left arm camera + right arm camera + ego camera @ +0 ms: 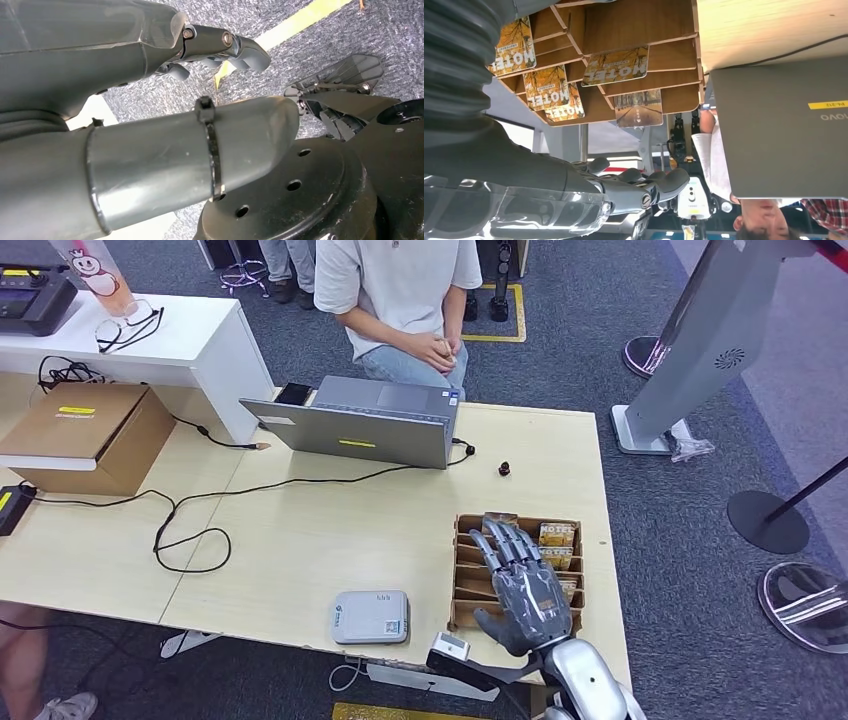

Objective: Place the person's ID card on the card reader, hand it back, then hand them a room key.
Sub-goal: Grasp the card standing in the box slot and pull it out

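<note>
Poised, fingers spread and holding nothing, over the slotted wooden key-card rack (466,570) at five o'clock on the desk: right hand (524,590), seemingly ready to draw a hotel key card (557,534) for the seated person (400,300) at twelve.

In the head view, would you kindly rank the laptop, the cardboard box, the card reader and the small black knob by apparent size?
1. laptop and cardboard box: look alike, unranked
2. card reader
3. small black knob
</note>
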You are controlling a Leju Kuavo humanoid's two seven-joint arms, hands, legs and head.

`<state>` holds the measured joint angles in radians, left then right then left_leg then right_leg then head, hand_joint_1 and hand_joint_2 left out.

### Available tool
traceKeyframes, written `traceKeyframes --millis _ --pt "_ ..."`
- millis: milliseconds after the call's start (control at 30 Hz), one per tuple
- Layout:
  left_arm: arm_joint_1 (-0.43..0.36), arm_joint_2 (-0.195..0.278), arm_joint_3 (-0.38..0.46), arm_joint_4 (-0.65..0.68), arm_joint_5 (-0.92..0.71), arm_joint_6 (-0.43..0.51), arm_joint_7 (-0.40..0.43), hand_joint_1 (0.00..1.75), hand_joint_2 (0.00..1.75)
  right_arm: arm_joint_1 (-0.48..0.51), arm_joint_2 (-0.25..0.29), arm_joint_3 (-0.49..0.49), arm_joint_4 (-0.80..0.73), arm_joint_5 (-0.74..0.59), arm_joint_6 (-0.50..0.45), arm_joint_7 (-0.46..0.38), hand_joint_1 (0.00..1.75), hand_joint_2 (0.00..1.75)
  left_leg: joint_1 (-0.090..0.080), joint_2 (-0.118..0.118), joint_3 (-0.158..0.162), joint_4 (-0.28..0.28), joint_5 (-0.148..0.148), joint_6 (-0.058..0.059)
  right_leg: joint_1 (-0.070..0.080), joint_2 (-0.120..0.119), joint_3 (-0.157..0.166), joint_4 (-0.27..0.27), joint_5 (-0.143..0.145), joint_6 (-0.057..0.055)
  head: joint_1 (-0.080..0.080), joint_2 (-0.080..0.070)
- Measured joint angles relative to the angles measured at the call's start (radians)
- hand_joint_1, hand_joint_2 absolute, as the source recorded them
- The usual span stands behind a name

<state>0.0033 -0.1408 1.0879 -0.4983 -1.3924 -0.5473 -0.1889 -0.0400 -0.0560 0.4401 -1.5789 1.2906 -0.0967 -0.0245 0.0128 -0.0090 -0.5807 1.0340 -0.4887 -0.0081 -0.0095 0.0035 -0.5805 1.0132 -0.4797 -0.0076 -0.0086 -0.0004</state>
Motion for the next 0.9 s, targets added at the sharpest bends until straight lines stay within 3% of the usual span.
traceKeyframes --millis 400,833,900 --pt "0.016 -0.046 0.017 -0.102 -0.007 -0.048 0.005 0.0 0.0 -0.007 -0.002 0.003 0.006 0.02 0.013 0.024 0.0 1.75 0.0 0.0 0.0 0.0 0.0 0.0 0.0 0.0 0.0 0.0 0.0 0.0 0.0 0.0" --pt "0.021 -0.061 0.036 -0.136 -0.016 -0.063 0.005 0.0 0.0 -0.008 -0.004 0.003 0.007 0.019 0.013 0.027 0.38 1.75 0.0 0.0 0.0 0.0 0.0 0.0 0.0 0.0 0.0 0.0 0.0 0.0 0.0 0.0" --pt "0.021 -0.062 0.037 -0.137 -0.018 -0.063 0.005 0.0 0.0 -0.008 -0.005 0.003 0.007 0.019 0.013 0.029 0.37 1.75 0.0 0.0 0.0 0.0 0.0 0.0 0.0 0.0 0.0 0.0 0.0 0.0 0.0 0.0"
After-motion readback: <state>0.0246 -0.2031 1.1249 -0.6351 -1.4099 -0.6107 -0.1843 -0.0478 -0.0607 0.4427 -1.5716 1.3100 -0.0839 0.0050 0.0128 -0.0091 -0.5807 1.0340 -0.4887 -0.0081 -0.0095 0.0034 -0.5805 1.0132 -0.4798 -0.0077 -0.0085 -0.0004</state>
